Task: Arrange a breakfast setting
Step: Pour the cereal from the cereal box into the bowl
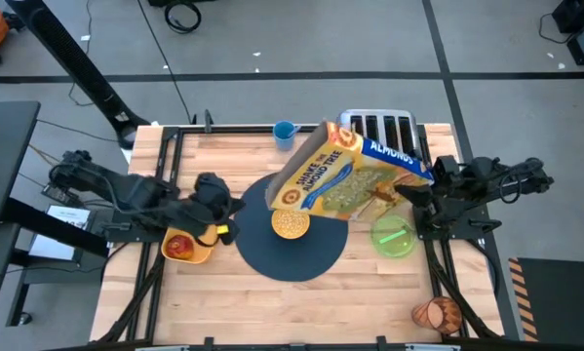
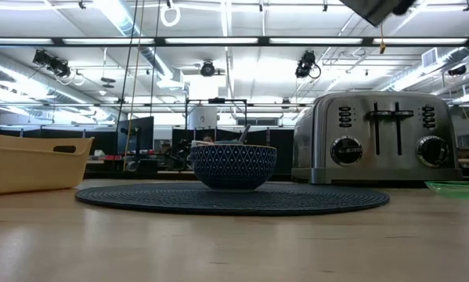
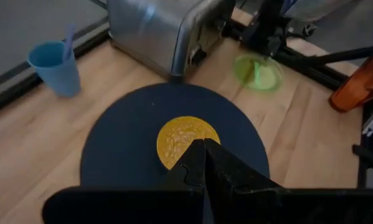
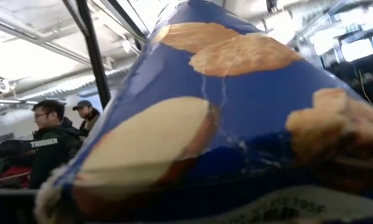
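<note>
A dark round mat (image 1: 292, 255) lies mid-table with the cereal bowl (image 1: 291, 224) on it; the bowl is filled with yellow cereal (image 3: 183, 138). My right gripper (image 1: 418, 190) is shut on a blue-and-yellow cereal box (image 1: 345, 171), which is tilted in the air over the bowl and toaster. My left gripper (image 3: 205, 163) is shut and empty at the mat's left edge, also in the high view (image 1: 218, 210). A red apple (image 1: 179, 244) lies in a yellow tray (image 1: 199, 255). The green plate (image 1: 394, 237) lies right of the mat. The orange-brown cup (image 1: 438, 314) lies near the front right corner. My right gripper holds the cereal box by its end toward the table's right (image 1: 408, 178), coming in level from the right. The box is lifted clear and slopes up to the left, its other end (image 1: 284, 200) above the bowl. The box (image 4: 236, 112) fills the wrist view and hides the fingers.
A chrome toaster (image 1: 379, 127) stands at the far edge behind the box. A small blue cup (image 1: 285, 134) stands at the far edge, left of it. In the low view the toaster (image 2: 379, 137) stands right of the bowl (image 2: 232, 166). People show beyond the table (image 4: 52, 146).
</note>
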Tool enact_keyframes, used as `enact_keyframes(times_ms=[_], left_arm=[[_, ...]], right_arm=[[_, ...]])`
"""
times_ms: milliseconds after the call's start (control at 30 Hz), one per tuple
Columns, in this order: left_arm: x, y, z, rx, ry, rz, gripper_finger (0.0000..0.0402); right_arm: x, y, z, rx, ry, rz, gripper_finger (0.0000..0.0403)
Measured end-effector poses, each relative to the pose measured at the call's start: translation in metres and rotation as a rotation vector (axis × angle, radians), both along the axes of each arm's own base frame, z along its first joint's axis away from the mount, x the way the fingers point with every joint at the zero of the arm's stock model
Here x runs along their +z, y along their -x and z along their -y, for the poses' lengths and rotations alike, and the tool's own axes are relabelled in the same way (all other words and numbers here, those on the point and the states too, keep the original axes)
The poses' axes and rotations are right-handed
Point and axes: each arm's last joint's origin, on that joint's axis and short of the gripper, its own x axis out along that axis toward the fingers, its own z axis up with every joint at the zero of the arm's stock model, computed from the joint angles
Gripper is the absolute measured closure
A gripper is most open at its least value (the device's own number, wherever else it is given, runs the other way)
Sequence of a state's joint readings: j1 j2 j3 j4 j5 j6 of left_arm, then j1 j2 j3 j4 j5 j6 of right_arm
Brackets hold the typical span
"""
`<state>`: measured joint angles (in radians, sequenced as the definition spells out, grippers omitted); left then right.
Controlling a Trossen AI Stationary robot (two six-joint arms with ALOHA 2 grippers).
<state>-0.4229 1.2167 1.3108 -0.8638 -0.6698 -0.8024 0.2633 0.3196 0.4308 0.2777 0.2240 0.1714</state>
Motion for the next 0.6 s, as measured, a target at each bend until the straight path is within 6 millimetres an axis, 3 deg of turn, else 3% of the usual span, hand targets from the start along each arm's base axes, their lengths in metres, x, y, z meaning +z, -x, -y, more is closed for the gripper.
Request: enact_keyframes(times_ms=[333,600], left_arm=[[-0.061,-0.018,0.009,-0.016,0.054,0.087,0.0393],[-0.074,-0.021,0.01,-0.019,0.067,0.134,0.0393]], right_arm=[[-0.017,0.024,0.002,0.018,-0.049,-0.104,0.0214],[-0.03,0.038,0.006,0.028,-0.043,-0.186,0.0214]])
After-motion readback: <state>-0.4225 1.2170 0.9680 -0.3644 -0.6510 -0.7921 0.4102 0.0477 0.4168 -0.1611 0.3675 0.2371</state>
